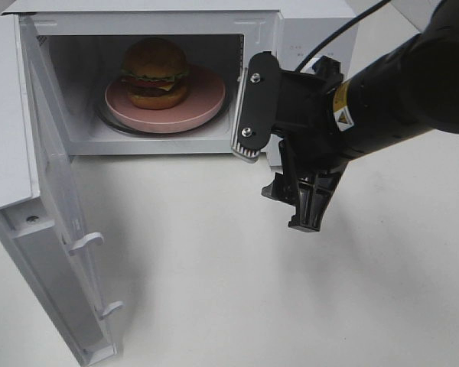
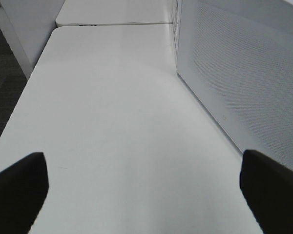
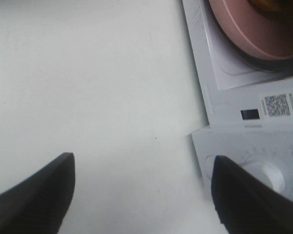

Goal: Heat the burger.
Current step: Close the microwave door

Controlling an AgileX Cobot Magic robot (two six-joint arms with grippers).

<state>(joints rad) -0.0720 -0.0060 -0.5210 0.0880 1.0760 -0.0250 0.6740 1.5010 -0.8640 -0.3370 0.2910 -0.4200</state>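
Right jaws empty, burger (image 1: 154,73) apart inside microwave (image 1: 294,34)

Right arm (image 1: 398,84) stretched inward, right hand (image 3: 141,168) open and empty, left hand (image 2: 144,187) open, apparently empty too

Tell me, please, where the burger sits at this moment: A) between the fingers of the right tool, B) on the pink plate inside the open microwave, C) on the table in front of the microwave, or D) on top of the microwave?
B: the burger rests on the pink plate inside the microwave, whose door stands open.
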